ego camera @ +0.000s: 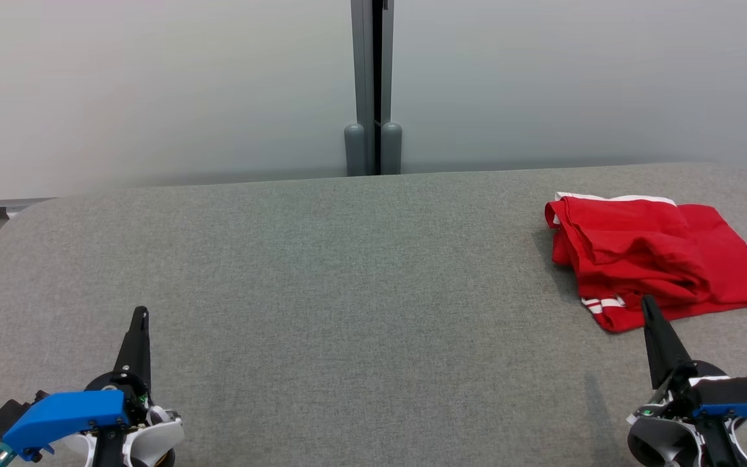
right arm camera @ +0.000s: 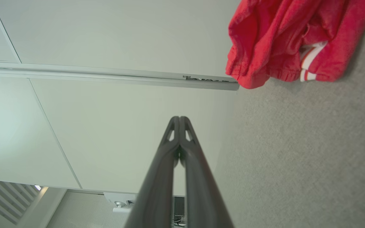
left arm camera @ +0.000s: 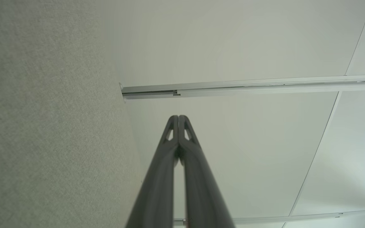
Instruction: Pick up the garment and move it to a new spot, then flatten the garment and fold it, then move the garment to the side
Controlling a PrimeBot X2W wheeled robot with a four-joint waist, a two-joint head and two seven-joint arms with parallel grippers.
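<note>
The red garment point(ego camera: 652, 259) lies on the bench point(ego camera: 347, 292), at the bench's far right side. It is a loose, lumpy bundle, with layers on top of each other and white stripes at its near edge.

The right gripper point(ego camera: 647, 303) hangs over the bench's near right part, its tip just in front of the garment. It is clenched shut on nothing. The left gripper point(ego camera: 142, 316) hangs over the bench's near left part, clenched shut and empty too.

This could be a bundle waiting to be picked up, or a folded garment put to the side. I cannot tell which. Either way, a shut tip should not bump the bundle. Any grip would need open fingers and all the layers.
</note>
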